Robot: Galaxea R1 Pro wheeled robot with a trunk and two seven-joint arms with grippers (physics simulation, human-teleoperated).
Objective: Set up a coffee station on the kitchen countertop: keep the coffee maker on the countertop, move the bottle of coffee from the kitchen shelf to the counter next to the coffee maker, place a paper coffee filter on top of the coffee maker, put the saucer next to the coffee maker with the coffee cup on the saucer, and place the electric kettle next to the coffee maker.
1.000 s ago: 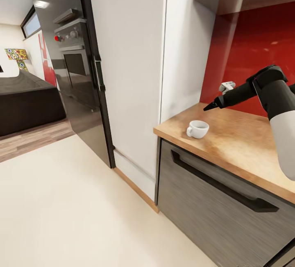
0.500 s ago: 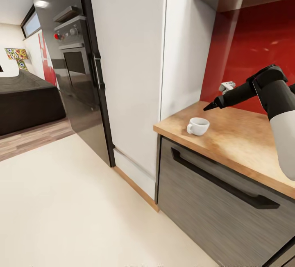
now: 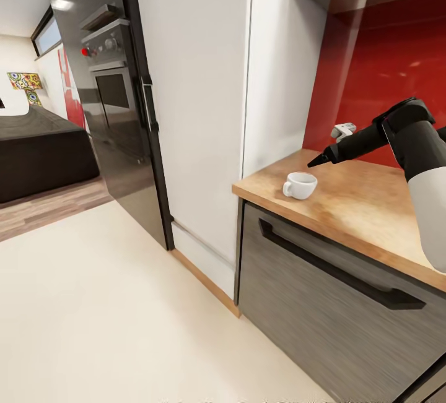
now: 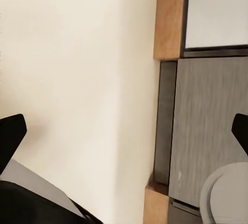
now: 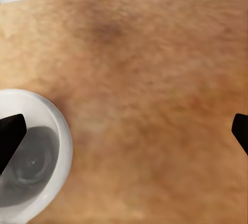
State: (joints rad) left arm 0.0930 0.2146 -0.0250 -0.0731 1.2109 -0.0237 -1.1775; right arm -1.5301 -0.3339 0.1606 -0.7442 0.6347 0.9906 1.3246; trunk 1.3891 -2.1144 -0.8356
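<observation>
A small white coffee cup stands upright near the left end of the light wood kitchen countertop. My right gripper hovers just above and behind the cup without touching it. In the right wrist view the right gripper is open over the countertop, and the coffee cup lies beside one fingertip, seen from above and empty. My left gripper is open with nothing in it, over the cream floor.
A tall white cabinet panel rises left of the counter, with a glossy black door beyond it. A red backsplash backs the worktop. Below it is a grey drawer with a black handle. Open cream floor lies to the left.
The whole head view has shifted slightly. The cup and counter now sit a little higher in the picture, closer under the right gripper. The cup has not moved on the counter.
</observation>
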